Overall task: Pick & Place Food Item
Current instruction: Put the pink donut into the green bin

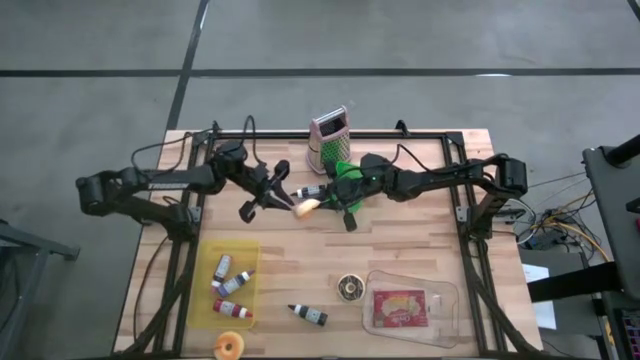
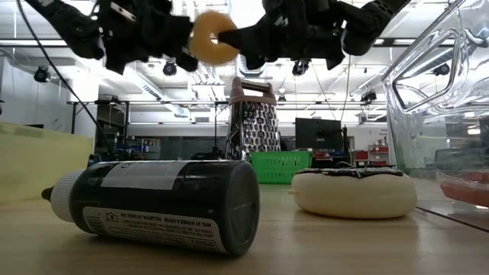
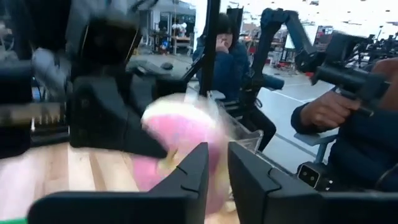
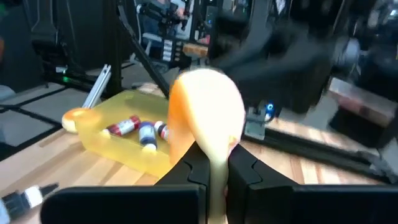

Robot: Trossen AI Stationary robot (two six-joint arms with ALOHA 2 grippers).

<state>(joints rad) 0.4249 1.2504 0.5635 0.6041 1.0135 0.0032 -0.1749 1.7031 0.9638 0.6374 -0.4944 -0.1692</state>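
Note:
A donut (image 1: pixel 307 207), pink on one face and tan on the other, hangs in the air over the table's middle between my two grippers. In the low view the donut (image 2: pixel 212 37) shows its tan face high above the table. My left gripper (image 1: pixel 291 200) comes from the left and its fingers stand a narrow gap apart (image 3: pixel 217 158) with the blurred pink donut (image 3: pixel 177 140) in and beyond that gap. My right gripper (image 1: pixel 322 203) comes from the right and is shut (image 4: pixel 216 158) on the donut (image 4: pixel 205 106). My left gripper meets the donut at its left side, coming level from the table's far left. Pink (image 3: pixel 216 186) fills the gap between its fingers. Blur hides which part it has. The donut is lifted clear of the table. My right gripper pinches the donut's lower rim (image 4: pixel 216 146) between its two fingers, one on each face. The fingers come about level from the table's right. The donut stands on edge above the fingers, clear of the table.
A metal grater (image 1: pixel 328 140) and a green basket (image 1: pixel 345 172) stand just behind the grippers. A yellow tray (image 1: pixel 205 300) with bottles is at the near left, with a second donut (image 1: pixel 231 346) by it. A bottle (image 1: pixel 308 315), a dark-topped donut (image 1: pixel 350 288) and a clear container (image 1: pixel 445 300) lie near. People sit beyond the table (image 3: pixel 233 56).

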